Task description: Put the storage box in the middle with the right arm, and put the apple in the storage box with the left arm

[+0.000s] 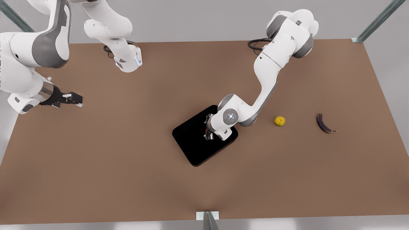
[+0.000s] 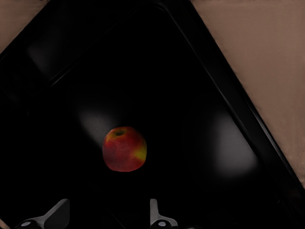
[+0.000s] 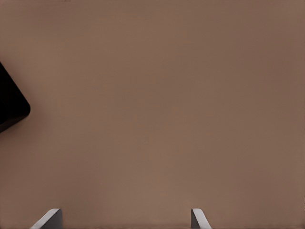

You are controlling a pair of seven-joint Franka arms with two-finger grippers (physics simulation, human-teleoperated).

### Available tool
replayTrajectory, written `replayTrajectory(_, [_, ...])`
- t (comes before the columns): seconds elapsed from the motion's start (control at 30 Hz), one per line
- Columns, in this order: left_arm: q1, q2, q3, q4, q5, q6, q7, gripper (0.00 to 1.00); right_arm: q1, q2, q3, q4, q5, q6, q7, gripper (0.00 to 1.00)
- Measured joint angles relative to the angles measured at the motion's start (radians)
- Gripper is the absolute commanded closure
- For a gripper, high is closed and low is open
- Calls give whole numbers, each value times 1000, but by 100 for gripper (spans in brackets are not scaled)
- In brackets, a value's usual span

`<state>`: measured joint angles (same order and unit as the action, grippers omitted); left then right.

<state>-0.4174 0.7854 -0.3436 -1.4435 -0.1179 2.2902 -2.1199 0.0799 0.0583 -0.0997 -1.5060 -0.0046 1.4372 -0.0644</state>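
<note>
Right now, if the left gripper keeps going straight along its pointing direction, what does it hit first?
Most likely the apple. The left gripper hangs open over the storage box, pointing down into it, and the apple lies on the box floor just ahead of the fingertips. Depth is unclear; slightly off line, it would meet the floor instead.

White arms, grey joints, black cables

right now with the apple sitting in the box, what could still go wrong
1. The left gripper hangs low over the storage box, fingers open, the apple free just beyond them; a careless retreat might knock it rolling.
2. The left arm reaches across the box's far wall, so pulling back low could clip the rim and shift the box.
</note>
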Motion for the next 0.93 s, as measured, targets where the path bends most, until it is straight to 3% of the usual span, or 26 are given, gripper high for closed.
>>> replayTrajectory(0.13, [41,-145,69,63,57,-111,106,0,33,0,-3,1,0,-1,0,0])
replayTrajectory(0.23, [141,-283,94,58,90,-381,634,0,11,2,-3,1,0,0,0,0])
replayTrajectory(0.4, [150,-487,345,52,109,-600,1702,1,12,26,-9,14,1,-5,-5,0])
replayTrajectory(0.53, [235,-700,360,-83,115,-678,2047,0,-18,30,-9,19,3,-55,-3,0])
replayTrajectory(0.63, [276,-633,292,-40,119,-683,2061,0,-15,58,-9,16,2,-84,-1,0])
replayTrajectory(0.7, [267,-795,282,-252,112,-597,2091,0,-17,67,-9,14,2,-85,-3,0])
replayTrajectory(0.73, [308,-794,249,-270,105,-585,2091,0,-29,68,-9,13,2,-86,-3,0])
replayTrajectory(0.83, [386,-660,209,-135,92,-612,2086,0,-21,66,-10,19,2,-94,-4,0])
replayTrajectory(0.93, [390,-649,210,-124,87,-615,2077,0,-29,67,-15,32,11,-128,3,0])
